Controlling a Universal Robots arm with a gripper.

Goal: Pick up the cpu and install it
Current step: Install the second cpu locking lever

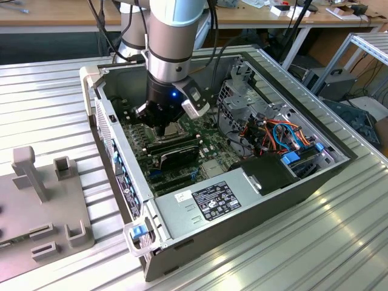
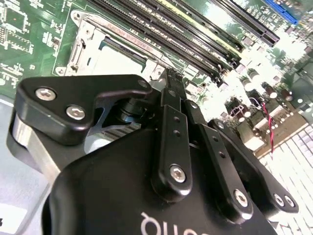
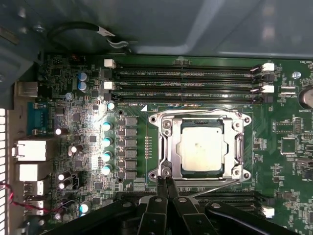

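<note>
Open computer case [image 1: 339,165] lying on the ribbed metal table [image 1: 48,103], holding a green motherboard [image 3: 88,161], a grey power supply [image 1: 206,203] at its near edge and a black expansion card [image 1: 176,151]. The cpu [image 3: 200,152], a dull silver square, is sitting in the socket frame [image 3: 166,147] beside the memory slots [image 3: 186,78]. Gripper [image 3: 165,182] is hovering at the frame's edge, fingertips pressed together, holding nothing.

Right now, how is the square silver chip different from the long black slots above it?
The square silver-grey cpu is pale, compact and framed by a shiny metal socket frame. The long black memory slots are dark, narrow, several in parallel, with white end clips. Both lie flat on the green motherboard.
</note>
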